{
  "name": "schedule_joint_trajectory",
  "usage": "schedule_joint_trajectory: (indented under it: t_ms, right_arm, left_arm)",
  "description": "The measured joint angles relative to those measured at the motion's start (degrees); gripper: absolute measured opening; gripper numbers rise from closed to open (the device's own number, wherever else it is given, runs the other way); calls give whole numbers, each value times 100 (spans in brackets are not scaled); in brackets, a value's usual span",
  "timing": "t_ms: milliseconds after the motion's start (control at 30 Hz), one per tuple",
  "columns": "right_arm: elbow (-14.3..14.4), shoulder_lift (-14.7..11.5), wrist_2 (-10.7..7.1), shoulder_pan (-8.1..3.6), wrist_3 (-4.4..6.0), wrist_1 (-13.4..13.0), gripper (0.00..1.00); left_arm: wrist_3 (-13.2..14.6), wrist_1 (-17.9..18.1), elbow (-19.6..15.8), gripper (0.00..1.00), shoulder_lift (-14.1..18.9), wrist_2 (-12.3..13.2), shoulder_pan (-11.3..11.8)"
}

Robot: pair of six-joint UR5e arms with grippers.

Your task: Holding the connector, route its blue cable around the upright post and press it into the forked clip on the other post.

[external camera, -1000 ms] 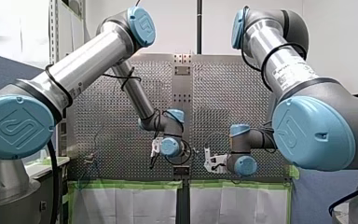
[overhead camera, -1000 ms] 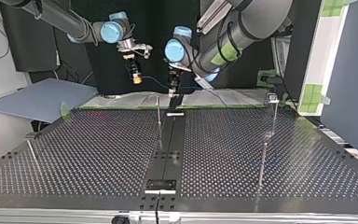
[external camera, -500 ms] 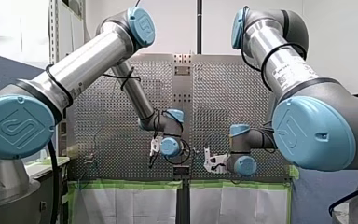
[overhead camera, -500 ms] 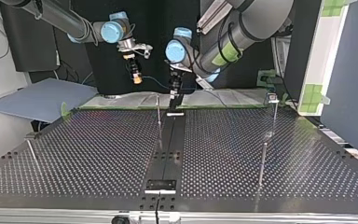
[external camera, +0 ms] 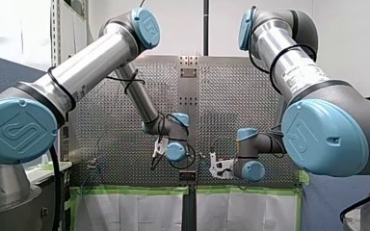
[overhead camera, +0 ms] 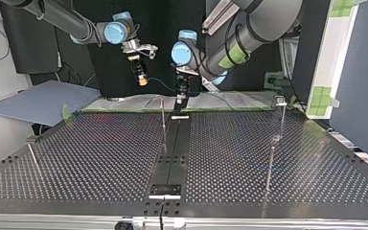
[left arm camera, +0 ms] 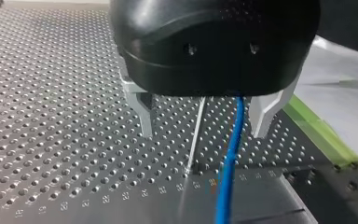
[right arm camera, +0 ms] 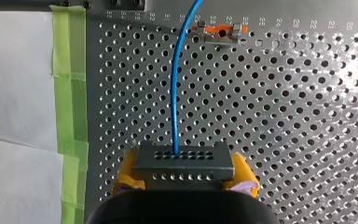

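**Right tool point(right arm camera: 184, 176) clamps the connector point(right arm camera: 184, 161); blue cable point(right arm camera: 175, 88) passes through the released left tool point(left arm camera: 201, 135)**

The perforated counter point(overhead camera: 100, 158) fills the lower two thirds of the top view. Green tape point(right arm camera: 69, 93) runs along the edge nearest the arms. My right arm point(overhead camera: 62, 17) enters that frame from the upper left and my left arm point(overhead camera: 249, 28) from the upper right. Their wrists hang close together at the upper centre, above the counter's far edge.

The right tool is clenched on the connector, a grey block with rows of small holes, held at its ends between yellow pads point(right arm camera: 125, 176). In the top view this tool points downward, left of centre and clear of the counter.

The left tool is released. Its two metal fingers point(left arm camera: 142, 114) stand well apart and grasp nothing.

A thin upright post point(left arm camera: 195, 135) rises from the counter and shows between those fingers. In the top view it stands at the centre, just below and between the two tools. A second post point(overhead camera: 281, 115), topped by a small head, stands at the right of that frame, well apart from both tools.

The blue cable leaves the connector's upper face and curves away ahead of the right tool. It passes just beside a small orange-and-metal fitting point(right arm camera: 219, 32); I cannot tell whether they touch. In the left wrist view it runs down between the open fingers, nearer one of them.
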Motion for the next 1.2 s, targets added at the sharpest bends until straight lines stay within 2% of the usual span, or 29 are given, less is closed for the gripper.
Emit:
schedule_joint_trajectory:
  t_ms: [400,567,600,633,667,700,733,767,800,933,1067,1100,1133,1167,1200]
  right_arm:
    - [1,0,-8,15,0,8,0]
    - [0,0,-9,17,0,17,0]
    - [0,0,-9,17,-1,18,0]
    - [0,0,-9,18,-4,18,0]
    - [0,0,-10,17,-7,18,0]
    - [1,0,-9,17,-10,19,0]
    - [0,0,-10,18,-13,20,0]
    - [1,0,-9,18,-16,21,0]
    - [0,0,-10,17,-20,23,0]
    - [0,0,-9,14,-24,36,0]
    - [0,0,-9,14,-27,42,0]
    - [0,0,-9,14,-27,43,0]
    - [-1,0,-9,14,-26,43,0]
    - [-1,0,-10,13,-27,43,0]
    - [-1,0,-9,10,-26,44,0]
  left_arm:
    - [607,-2,0,98,-1,-48,41]
    - [664,-29,1,98,-1,-40,43]
    - [649,-35,2,84,-1,-29,43]
    - [628,-40,1,84,-1,-13,44]
    - [594,-42,1,61,-1,17,44]
    - [566,-40,0,47,-1,47,45]
    - [539,-36,1,47,-1,83,46]
    - [514,-24,2,33,-1,136,45]
    - [502,-6,2,30,-1,174,45]
    - [509,89,0,30,0,257,46]
    - [563,119,0,30,0,202,51]
    - [584,121,1,21,-1,165,51]
    - [608,122,1,21,-1,124,50]
    - [645,123,0,14,0,66,48]
    - [669,123,0,2,-1,22,44]
